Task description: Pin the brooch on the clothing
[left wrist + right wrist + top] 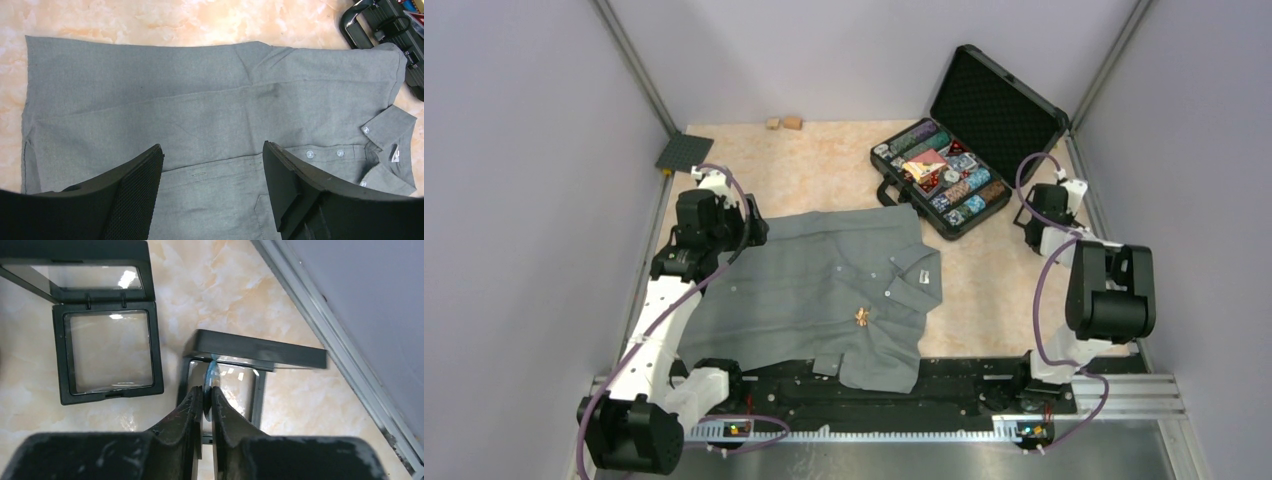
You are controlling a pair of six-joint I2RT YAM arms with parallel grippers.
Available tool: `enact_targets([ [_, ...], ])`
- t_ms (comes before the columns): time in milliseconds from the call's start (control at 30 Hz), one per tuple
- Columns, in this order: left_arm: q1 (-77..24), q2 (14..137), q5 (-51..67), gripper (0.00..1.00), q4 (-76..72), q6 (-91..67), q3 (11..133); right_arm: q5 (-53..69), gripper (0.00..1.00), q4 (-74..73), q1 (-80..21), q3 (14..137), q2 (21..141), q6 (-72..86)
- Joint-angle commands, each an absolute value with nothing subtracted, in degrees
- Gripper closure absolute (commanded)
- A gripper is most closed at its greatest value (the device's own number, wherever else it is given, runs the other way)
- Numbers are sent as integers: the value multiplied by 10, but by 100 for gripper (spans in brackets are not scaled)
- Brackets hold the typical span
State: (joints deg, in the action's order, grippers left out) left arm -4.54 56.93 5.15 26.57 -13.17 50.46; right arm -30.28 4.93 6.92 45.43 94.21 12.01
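Note:
The clothing, a grey collared shirt (804, 280), lies spread flat on the table. A small gold brooch (861, 317) rests on its front near the buttons. My left gripper (212, 145) hovers open above the shirt (150, 90), with nothing between its fingers; the collar (390, 125) is to its right. At the table's right side, my right gripper (207, 390) is shut on a thin blue-edged disc (212, 374) seen edge-on. It holds this just over an open black display box (257, 390).
An open black case of poker chips (939, 175) stands behind the shirt's collar. A second open display box (62, 360) lies left of the right gripper. The metal wall rail (325, 335) runs close on its right. Two small wooden blocks (784, 123) and a dark plate (684, 152) sit at the back.

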Motion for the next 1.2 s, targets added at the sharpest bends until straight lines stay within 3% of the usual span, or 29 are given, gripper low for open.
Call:
enact_targets([
  [0, -45, 569, 59, 23, 241, -132, 505, -294, 94, 54, 70, 449, 913, 130],
  [100, -45, 569, 60, 23, 241, -132, 504, -294, 100, 43, 70, 452, 907, 134],
  [367, -45, 567, 80, 24, 237, -120, 503, -314, 100, -15, 62, 464, 875, 150],
  [700, -45, 558, 122, 24, 230, -113, 503, -335, 100, -84, -21, 482, 756, 152],
  [867, -45, 551, 143, 25, 221, -111, 498, -178, 100, -88, -80, 504, 692, 122],
  [1167, -44, 554, 248, 25, 202, -122, 505, 241, 100, -14, -200, 513, 669, 95],
])
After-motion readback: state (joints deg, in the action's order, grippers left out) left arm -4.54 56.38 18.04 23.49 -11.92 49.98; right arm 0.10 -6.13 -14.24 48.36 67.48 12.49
